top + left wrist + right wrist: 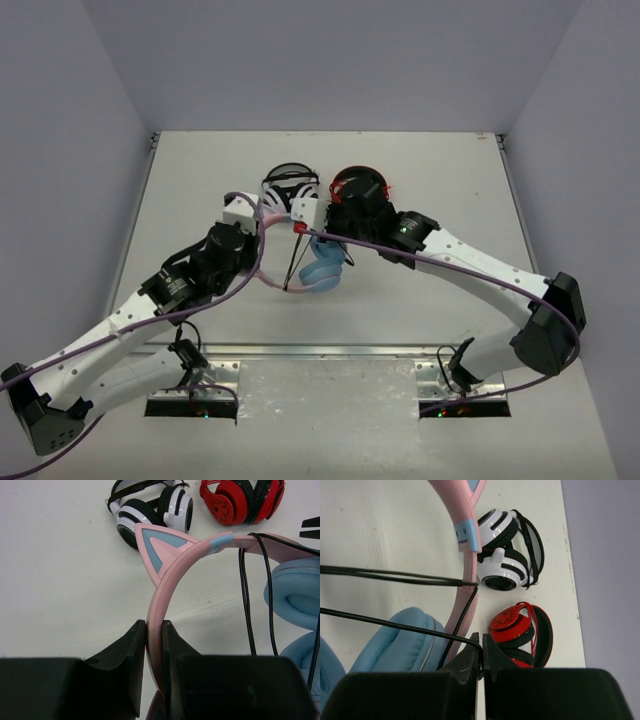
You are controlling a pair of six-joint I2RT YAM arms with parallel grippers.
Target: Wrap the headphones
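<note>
**Both sets of fingers on the pink headphones, mid-bench**

My left fingers (142, 632) are clamping the pink headband (172, 565) of the headphones (322, 265). One finger is pressing on each face of the band, just below a cat ear (155, 545). My right fingers (476, 647) are pinching the thin black cable (395, 575), which is running in between their tips with no gap showing.

From above, the headphones are being held in the air over the middle of the bench (200, 180). Taking the blue cups (295, 590) as the centre, my left fingers are sitting at about 10 o'clock and my right fingers at about 12 o'clock. A strand of cable is stretching from my right fingers toward 6 o'clock, past the cups.

In my left wrist view the cable is looping over the headband beyond the ear, and two strands are hanging down beside the cups.

The white pair (290, 187) is lying at 12 o'clock of the headphones and the red pair (358, 185) at about 1 o'clock. The two pairs are lying side by side on the bench, lower than the headband.
</note>
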